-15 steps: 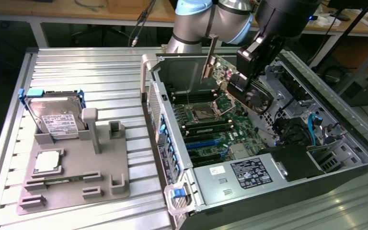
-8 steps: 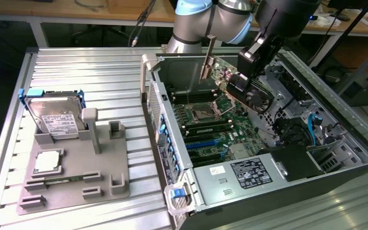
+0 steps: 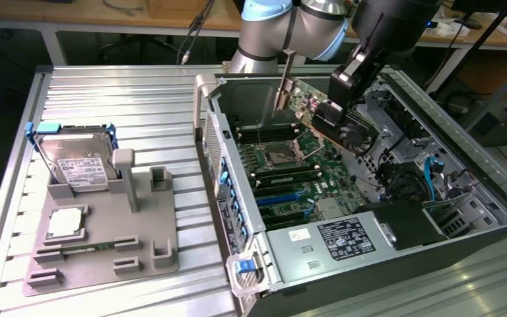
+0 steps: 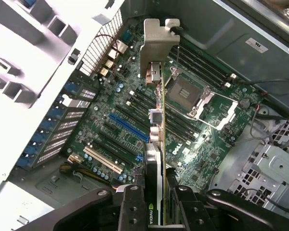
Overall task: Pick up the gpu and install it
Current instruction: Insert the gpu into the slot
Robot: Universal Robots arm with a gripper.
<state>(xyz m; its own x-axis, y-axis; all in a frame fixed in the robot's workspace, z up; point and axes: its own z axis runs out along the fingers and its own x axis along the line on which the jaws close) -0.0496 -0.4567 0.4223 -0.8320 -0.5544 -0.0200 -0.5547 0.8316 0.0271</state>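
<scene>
Gripper (image 4: 156,199) clamping gpu (image 3: 305,99), edge hanging clear above motherboard (image 3: 293,162)

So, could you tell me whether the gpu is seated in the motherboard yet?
Not seated: the gripper holds the gpu edge-on above the motherboard, not pressed into it.

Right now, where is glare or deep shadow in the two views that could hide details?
Wrist view: the area outside the case is washed out almost white, and a bright glare patch lies on the motherboard near the gpu. Exterior view: the metal table has bright glare streaks, while the case interior at the exterior view's right is in dark shadow.
</scene>
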